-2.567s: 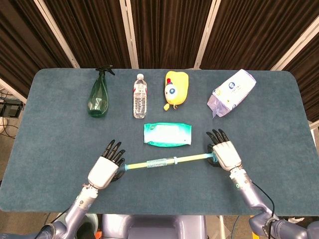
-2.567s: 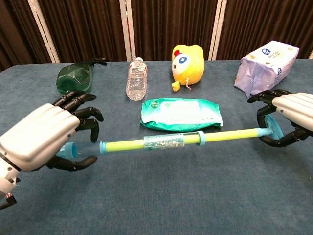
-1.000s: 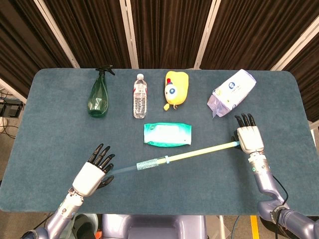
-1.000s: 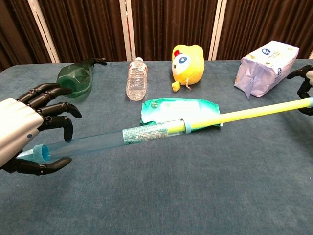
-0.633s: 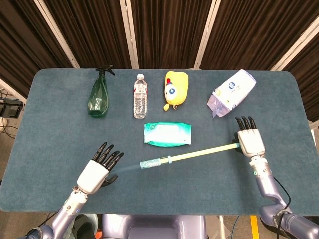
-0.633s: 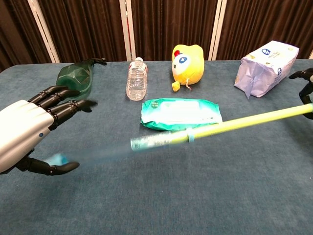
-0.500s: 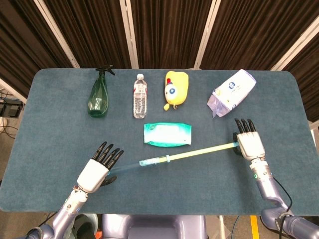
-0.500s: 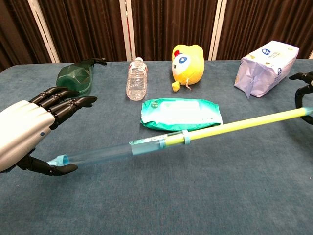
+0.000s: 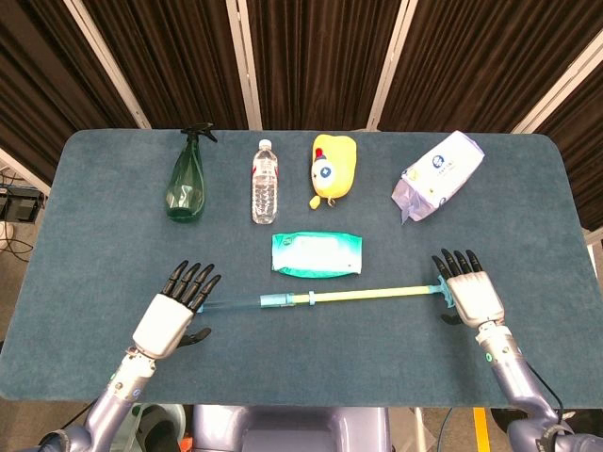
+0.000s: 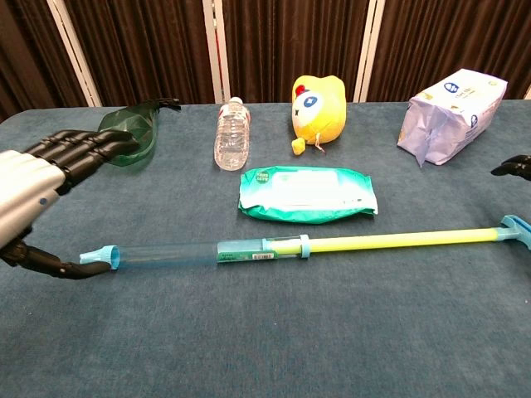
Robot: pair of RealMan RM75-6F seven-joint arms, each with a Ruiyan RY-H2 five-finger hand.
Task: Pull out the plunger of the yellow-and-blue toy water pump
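The toy water pump (image 9: 320,298) lies flat on the blue table, running left to right. Its clear blue barrel (image 10: 166,250) ends in a blue nozzle (image 10: 99,255) on the left. The yellow plunger rod (image 10: 398,240) sticks far out of the barrel to the blue handle (image 10: 514,228) on the right. My left hand (image 9: 170,318) hovers by the nozzle end with fingers straight and apart, its thumb close to the nozzle. My right hand (image 9: 468,292) is beside the handle, fingers spread, holding nothing. Only its fingertips (image 10: 513,166) show in the chest view.
A green wipes pack (image 9: 317,253) lies just behind the pump. Along the back stand a green spray bottle (image 9: 186,181), a water bottle (image 9: 265,184), a yellow plush toy (image 9: 334,168) and a white-and-purple package (image 9: 438,174).
The pump, tilted and in the air earlier, now lies level on the table. Both hands have let go of it, and the right hand has moved up and outward.
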